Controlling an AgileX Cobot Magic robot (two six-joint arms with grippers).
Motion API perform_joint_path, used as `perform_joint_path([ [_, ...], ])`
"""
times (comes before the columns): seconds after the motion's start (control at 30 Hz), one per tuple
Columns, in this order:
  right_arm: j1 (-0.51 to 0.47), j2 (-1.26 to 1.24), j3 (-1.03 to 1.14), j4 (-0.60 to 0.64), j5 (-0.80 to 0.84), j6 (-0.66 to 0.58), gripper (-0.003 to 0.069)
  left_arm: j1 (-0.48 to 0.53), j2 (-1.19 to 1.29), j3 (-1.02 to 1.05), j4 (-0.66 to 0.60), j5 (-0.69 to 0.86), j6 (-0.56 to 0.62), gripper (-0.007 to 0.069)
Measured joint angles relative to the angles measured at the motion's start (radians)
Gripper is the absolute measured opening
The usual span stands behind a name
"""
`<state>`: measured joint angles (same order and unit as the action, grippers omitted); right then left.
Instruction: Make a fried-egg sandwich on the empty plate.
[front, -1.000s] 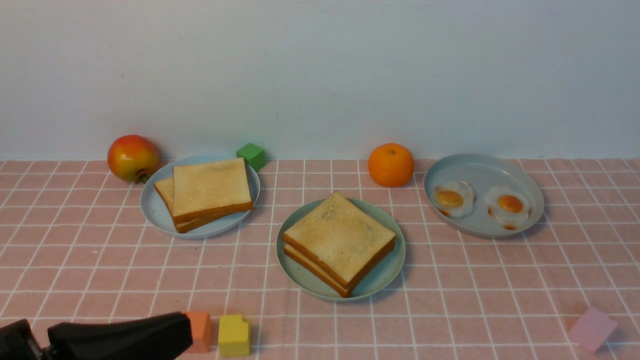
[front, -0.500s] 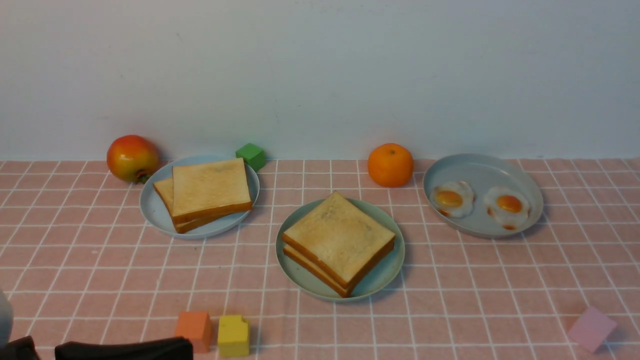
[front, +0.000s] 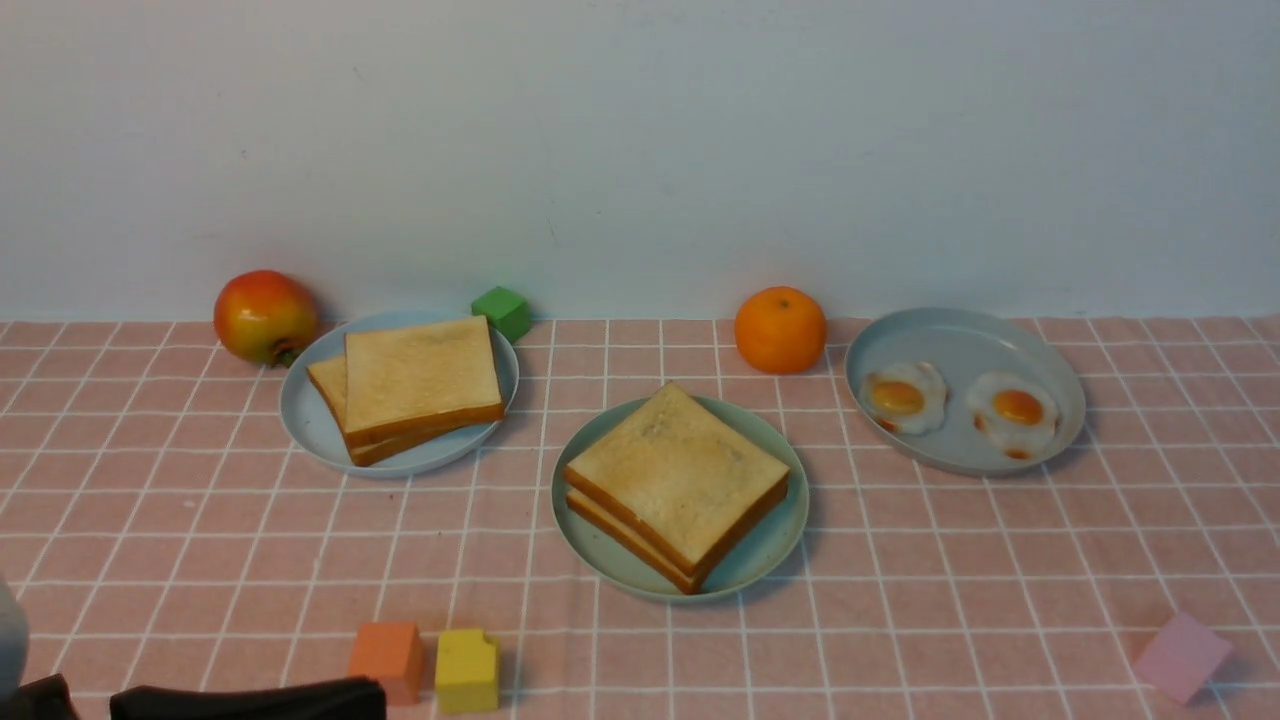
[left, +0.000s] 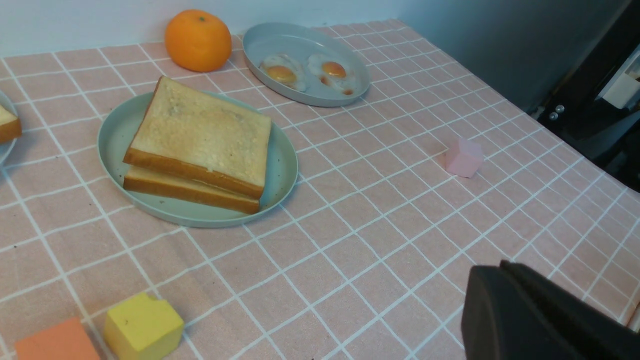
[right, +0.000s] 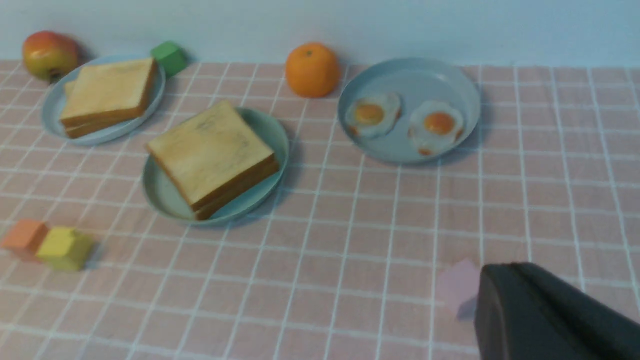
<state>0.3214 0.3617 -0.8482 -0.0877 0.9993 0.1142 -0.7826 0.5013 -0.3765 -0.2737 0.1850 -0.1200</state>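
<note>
A: Where is the sandwich found?

B: It is seen on the mint-green plate at the middle of the checked cloth: two toast slices stacked (no egg can be made out between them).

A: And around it?

B: An orange is placed at one o'clock of it, a grey plate with two fried eggs at two o'clock, a pale blue plate of plain toast at ten o'clock.

A: The claws?

B: The left gripper is pressed together, nothing pinched, low at seven o'clock. The right gripper is likewise closed and empty, near a pink cube.
</note>
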Motion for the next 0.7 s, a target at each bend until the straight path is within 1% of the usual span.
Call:
perform_joint_path([
  [0.03, -0.037, -0.027, 0.1, 0.003, -0.09, -0.038, 0.0001, 0.0, 0.0, 0.0, 0.0, -0.001, 0.0, 0.0013],
  [0.1, -0.135, -0.087, 0.304, 0.016, -0.326, -0.087, -0.0007, 0.0, 0.0, 0.0, 0.0, -0.001, 0.0, 0.0013],
  [0.13, -0.152, -0.099, 0.342, 0.018, -0.345, -0.092, -0.0007, 0.0, 0.0, 0.0, 0.0, -0.001, 0.0, 0.0013],
  [0.17, -0.203, -0.152, 0.485, 0.035, -0.471, -0.099, -0.0007, 0.0, 0.0, 0.0, 0.0, -0.001, 0.0, 0.0013],
  [0.2, -0.216, -0.158, 0.501, 0.036, -0.498, -0.1, -0.0007, 0.0, 0.0, 0.0, 0.0, -0.001, 0.0, 0.0013],
  [0.23, -0.252, -0.2, 0.614, 0.048, -0.581, -0.103, -0.0007, 0.0, 0.0, 0.0, 0.0, -0.001, 0.0, 0.0013],
  [0.33, -0.277, -0.243, 0.749, 0.059, -0.65, -0.105, -0.0007, 0.0, 0.0, 0.0, 0.0, -0.001, 0.0, 0.0013],
  [0.4, -0.281, -0.267, 0.81, 0.078, -0.658, -0.105, -0.0007, 0.0, 0.0, 0.0, 0.0, -0.001, 0.0, 0.0013],
  [0.53, -0.288, -0.318, 0.858, 0.109, -0.659, -0.105, -0.0007, 0.0, 0.0, 0.0, 0.0, -0.001, 0.0, 0.0013],
  [0.6, -0.308, -0.365, 0.872, 0.134, -0.624, -0.108, -0.0007, 0.0, 0.0, 0.0, 0.0, 0.0, 0.0, 0.0013],
  [0.7, -0.316, -0.372, 0.872, 0.139, -0.611, -0.114, -0.0007, 0.0, 0.0, 0.0, 0.0, 0.002, 0.0, 0.0013],
])
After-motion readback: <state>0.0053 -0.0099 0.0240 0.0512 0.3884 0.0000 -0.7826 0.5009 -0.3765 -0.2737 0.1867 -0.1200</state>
